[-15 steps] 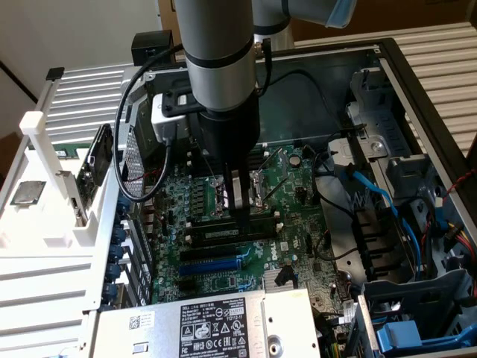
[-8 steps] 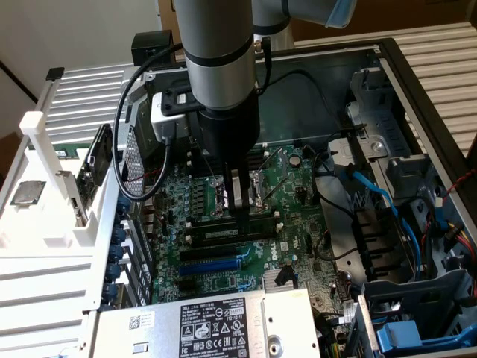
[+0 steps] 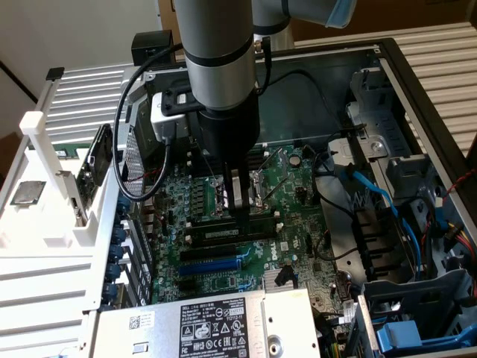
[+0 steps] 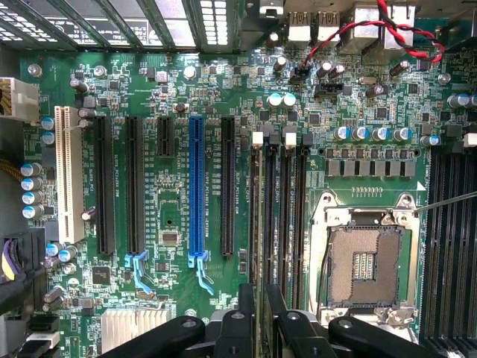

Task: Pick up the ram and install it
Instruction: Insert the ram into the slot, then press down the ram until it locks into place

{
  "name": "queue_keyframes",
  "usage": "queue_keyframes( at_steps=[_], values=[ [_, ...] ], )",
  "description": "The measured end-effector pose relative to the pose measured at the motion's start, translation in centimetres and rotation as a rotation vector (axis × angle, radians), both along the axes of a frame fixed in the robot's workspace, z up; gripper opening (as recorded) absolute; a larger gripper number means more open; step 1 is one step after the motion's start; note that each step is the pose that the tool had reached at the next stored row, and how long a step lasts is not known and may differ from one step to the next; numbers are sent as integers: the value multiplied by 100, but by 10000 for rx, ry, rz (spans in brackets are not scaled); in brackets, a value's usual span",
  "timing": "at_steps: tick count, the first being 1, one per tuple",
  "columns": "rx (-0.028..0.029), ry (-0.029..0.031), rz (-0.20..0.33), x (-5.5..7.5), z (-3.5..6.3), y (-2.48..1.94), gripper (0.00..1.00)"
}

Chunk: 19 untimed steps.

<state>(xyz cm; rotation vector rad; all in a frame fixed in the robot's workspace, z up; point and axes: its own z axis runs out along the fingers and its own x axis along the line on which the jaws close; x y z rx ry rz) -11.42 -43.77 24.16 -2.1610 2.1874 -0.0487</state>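
My gripper (image 3: 242, 212) reaches straight down into the open computer case, just in front of the empty processor socket (image 4: 365, 261). Under its fingertips runs the ram (image 3: 220, 233), a long narrow dark strip with a pale label. It lies in line with the black memory slots (image 4: 287, 216). In the wrist view the two black fingers (image 4: 246, 321) stand close together with the ram's thin edge (image 4: 259, 328) between them. The gripper (image 4: 259, 294) is shut on the ram. I cannot tell whether the ram's lower edge sits in a slot.
A blue slot (image 4: 197, 186) and black expansion slots lie beside the memory slots. A white rack (image 3: 45, 224) at the exterior view's left holds a chip and a dark card. The power supply (image 3: 216, 324) is in front. Cables and blue drive bays (image 3: 417, 246) fill the right.
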Motion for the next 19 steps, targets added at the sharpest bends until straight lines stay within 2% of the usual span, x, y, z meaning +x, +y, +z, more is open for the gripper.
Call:
queue_keyframes(
  at_steps=[2, 3, 5, 19],
  values=[
    [0, 0, 0, 0, 0, 0, 21],
    [-1, 0, 0, 0, 0, 0, 12],
    [0, 0, 0, 0, 0, 0, 10],
    [0, 1, 0, 0, 0, 0, 10]
  ],
)
